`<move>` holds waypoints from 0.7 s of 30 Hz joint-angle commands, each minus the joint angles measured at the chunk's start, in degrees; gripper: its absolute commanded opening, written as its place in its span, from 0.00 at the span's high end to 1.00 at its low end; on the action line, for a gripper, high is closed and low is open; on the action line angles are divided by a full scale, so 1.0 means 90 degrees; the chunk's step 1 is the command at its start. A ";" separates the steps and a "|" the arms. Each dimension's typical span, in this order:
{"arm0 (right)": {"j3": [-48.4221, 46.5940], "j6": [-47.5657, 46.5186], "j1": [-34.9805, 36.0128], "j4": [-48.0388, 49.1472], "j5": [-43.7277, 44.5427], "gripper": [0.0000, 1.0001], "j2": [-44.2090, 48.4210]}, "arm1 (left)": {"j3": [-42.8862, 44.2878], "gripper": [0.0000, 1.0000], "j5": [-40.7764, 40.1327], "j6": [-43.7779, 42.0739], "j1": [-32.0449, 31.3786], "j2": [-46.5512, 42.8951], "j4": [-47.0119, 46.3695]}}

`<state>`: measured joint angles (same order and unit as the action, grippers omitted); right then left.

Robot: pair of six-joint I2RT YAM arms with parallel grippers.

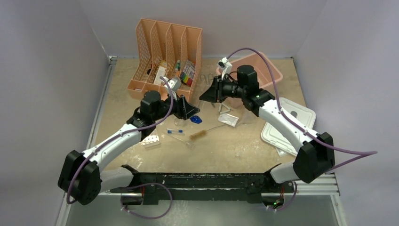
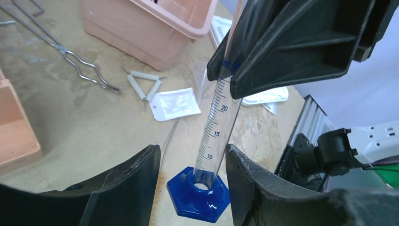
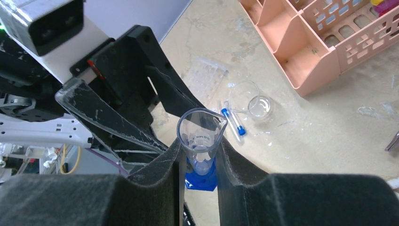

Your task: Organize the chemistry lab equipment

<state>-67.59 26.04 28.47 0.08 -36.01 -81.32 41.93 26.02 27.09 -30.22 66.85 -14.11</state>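
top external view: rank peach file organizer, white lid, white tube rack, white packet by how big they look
1. peach file organizer
2. white lid, partly covered by the right arm
3. white tube rack and white packet: they look about alike, so they are not ranked against each other

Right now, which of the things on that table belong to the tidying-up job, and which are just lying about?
Lab gear to organize: graduated cylinder, metal tongs, wire triangle, bristle brush, blue-capped tubes, white tube rack, clear funnel.

Not being tidied: peach file organizer, pink tub, white lid, white pouch.
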 commanded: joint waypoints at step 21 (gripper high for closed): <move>0.0289 0.1034 -0.0004 0.1209 0.0148 0.46 -0.0040 | 0.0331 0.90 0.0436 0.0321 -0.0109 0.0390 -0.1153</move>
<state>-67.57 31.99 28.40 5.87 -38.44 -83.22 42.00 32.10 27.09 -31.16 70.04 -17.50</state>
